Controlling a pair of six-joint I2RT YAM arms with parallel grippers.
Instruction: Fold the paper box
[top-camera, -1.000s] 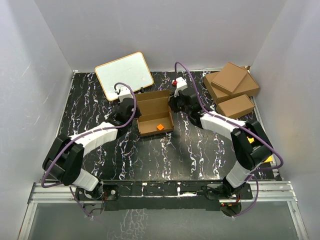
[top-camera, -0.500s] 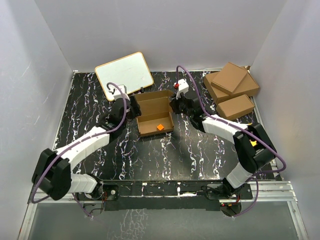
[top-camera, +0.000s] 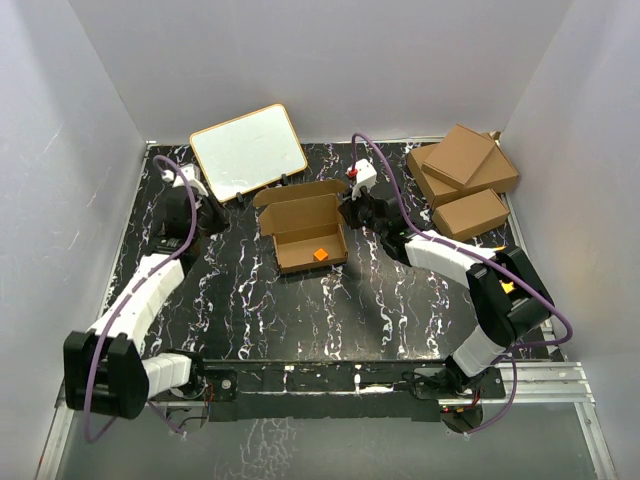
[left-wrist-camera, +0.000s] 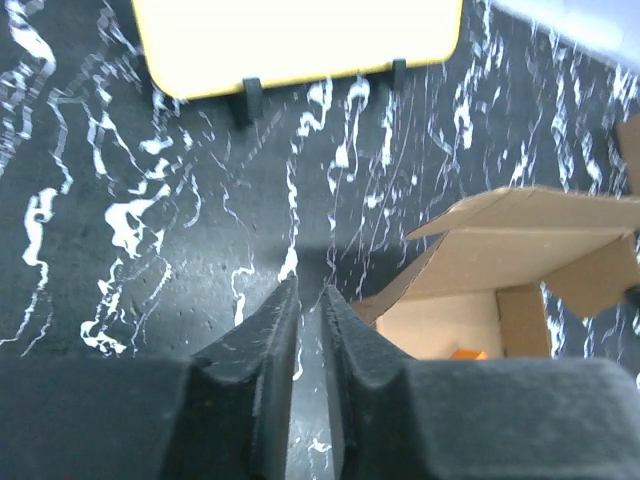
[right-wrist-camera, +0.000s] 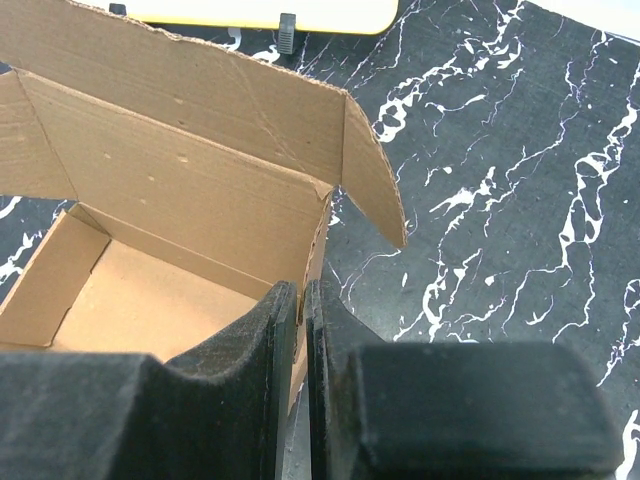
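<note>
The paper box is brown cardboard, standing open at the middle of the table with its lid flap raised at the back. A small orange piece lies inside it. My right gripper is shut on the box's right side wall; in the right wrist view the fingers pinch the wall's edge. My left gripper is far to the left of the box, off it, its jaws nearly together with nothing between them. The box shows at the right of the left wrist view.
A white board with a yellow rim stands at the back left on small black feet. Three larger brown cartons are stacked at the back right. The walls of the enclosure close in on both sides.
My left gripper has let go of the box's left side and swung away to the left. The right gripper stays on the box's right wall. The box has not moved.
</note>
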